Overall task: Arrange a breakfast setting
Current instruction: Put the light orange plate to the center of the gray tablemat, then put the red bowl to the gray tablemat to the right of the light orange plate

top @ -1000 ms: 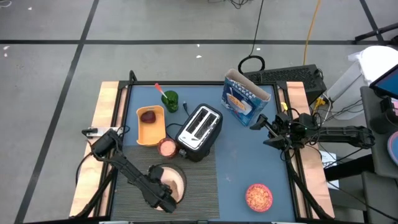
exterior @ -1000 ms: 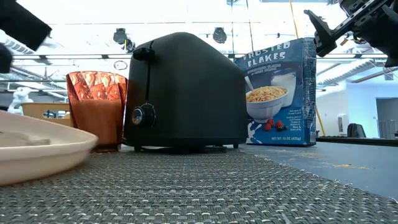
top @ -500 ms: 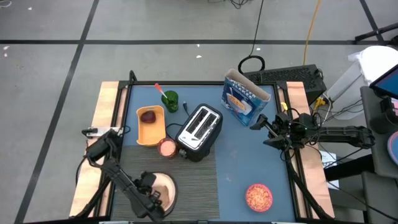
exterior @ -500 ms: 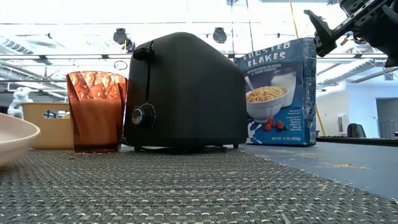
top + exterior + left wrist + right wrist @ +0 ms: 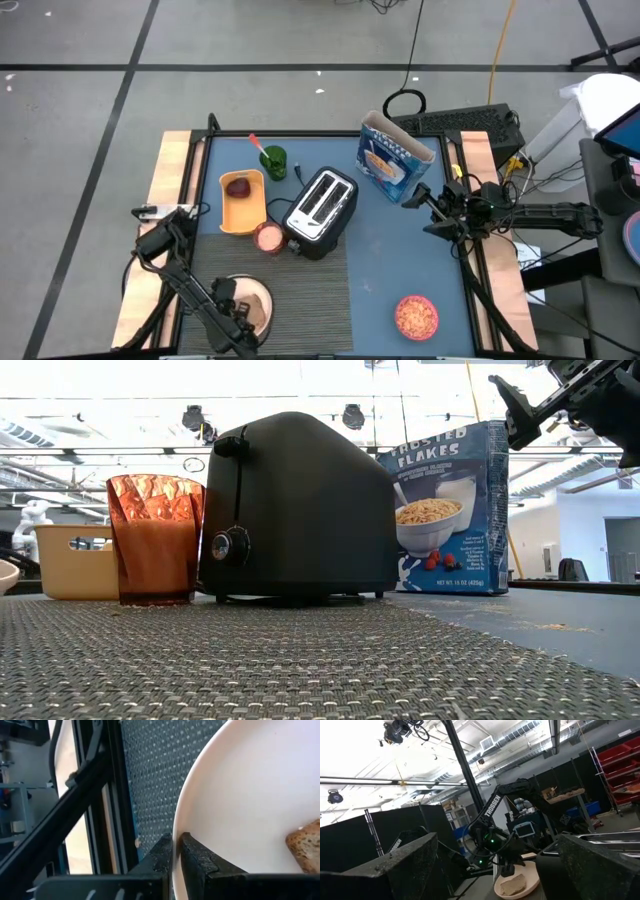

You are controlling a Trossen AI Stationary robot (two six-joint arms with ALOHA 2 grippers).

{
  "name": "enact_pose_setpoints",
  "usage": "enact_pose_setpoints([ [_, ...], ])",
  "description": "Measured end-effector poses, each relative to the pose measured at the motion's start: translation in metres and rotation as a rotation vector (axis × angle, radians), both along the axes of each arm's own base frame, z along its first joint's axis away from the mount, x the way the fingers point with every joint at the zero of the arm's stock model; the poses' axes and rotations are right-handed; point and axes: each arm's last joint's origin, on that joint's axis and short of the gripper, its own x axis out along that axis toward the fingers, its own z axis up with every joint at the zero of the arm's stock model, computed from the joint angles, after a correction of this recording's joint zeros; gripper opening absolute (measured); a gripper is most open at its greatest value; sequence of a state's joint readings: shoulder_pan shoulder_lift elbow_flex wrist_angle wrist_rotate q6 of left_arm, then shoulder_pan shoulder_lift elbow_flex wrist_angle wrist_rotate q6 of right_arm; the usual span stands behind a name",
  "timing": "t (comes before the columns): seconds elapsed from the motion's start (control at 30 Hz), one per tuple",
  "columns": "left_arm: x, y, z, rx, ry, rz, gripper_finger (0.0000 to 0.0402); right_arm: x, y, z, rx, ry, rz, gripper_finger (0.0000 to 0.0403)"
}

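Note:
The cream plate (image 5: 256,304) with the toast slice (image 5: 305,845) is at the near left of the woven mat (image 5: 310,300). My left gripper (image 5: 228,312) is shut on the plate's left rim. The pink cereal bowl (image 5: 416,316) stands on the blue table at the near right. The red-handled spoon (image 5: 256,143) stands in a green cup (image 5: 274,162) at the far left. My right gripper (image 5: 412,199) is open and empty, raised near the cereal box (image 5: 393,160). My left gripper pinches the plate's rim (image 5: 176,832) on the plate's left side between its two fingers. One finger (image 5: 197,862) is on the plate's inner face and the other (image 5: 159,857) on its outer face. The fingers come from the table's left. Whether the plate is clear of the mat, I cannot tell.
A black toaster (image 5: 322,208) stands mid-table, with an orange glass (image 5: 269,237) and an orange square container (image 5: 242,200) to its left. Bare mat lies between the plate and the bowl. The table's frame rail (image 5: 95,795) runs close to the plate.
My left gripper has drawn back toward the table's left and near edges, still shut on the plate's rim. The plate with the toast has gone with it over the mat and has almost left the low view at its left edge.

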State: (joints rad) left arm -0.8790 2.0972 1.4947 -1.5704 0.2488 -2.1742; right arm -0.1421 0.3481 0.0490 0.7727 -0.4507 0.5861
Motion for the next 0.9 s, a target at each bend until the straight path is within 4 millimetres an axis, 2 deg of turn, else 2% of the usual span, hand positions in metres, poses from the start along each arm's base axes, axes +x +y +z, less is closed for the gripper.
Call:
enact_pose_setpoints([
  [0.23, 0.002, 0.012, -0.010, 0.002, 0.031, -0.042, 0.0027, 0.000, 0.000, 0.000, -0.023, -0.009, -0.011, 0.0400],
  [0.5, 0.003, 0.012, -0.011, -0.039, 0.044, -0.059, 0.0032, 0.000, 0.000, 0.000, -0.022, -0.009, -0.012, 0.0400],
  [0.6, 0.003, 0.012, -0.012, -0.037, 0.045, -0.044, 0.0055, 0.000, 0.000, 0.000, -0.022, -0.009, -0.012, 0.0400],
  [0.9, 0.003, 0.011, -0.011, -0.058, 0.065, -0.035, 0.0165, 0.000, 0.000, 0.000, -0.019, -0.008, -0.010, 0.0400],
])
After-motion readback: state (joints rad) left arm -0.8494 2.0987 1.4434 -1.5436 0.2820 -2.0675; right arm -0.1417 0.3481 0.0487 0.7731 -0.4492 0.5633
